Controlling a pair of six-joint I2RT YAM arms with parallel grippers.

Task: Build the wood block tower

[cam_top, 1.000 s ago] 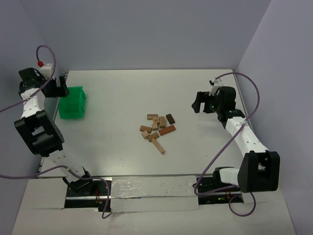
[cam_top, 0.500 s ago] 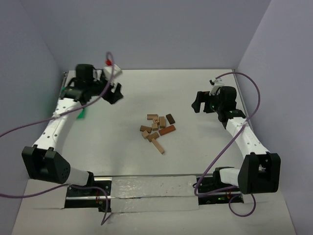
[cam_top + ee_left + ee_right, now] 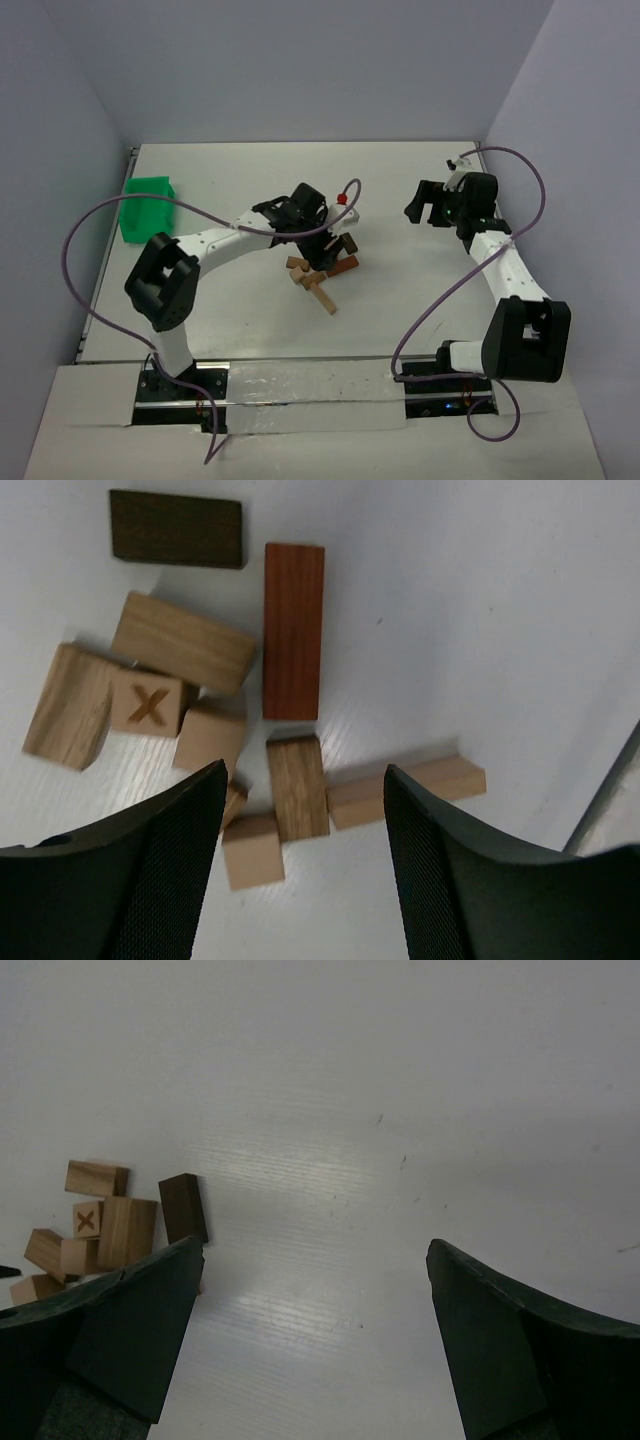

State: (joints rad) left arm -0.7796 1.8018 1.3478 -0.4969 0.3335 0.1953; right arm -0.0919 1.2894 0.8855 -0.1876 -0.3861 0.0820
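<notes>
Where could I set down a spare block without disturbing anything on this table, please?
Bare table lies between the wood blocks and the right arm, along the far edge behind the pile, and between the green tray and the pile, though the left arm crosses above that. The centre is crowded: the left fingers hover over the blocks.

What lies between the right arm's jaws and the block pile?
Only bare table, right up to the nearest dark block; the top and right wrist views show it.
</notes>
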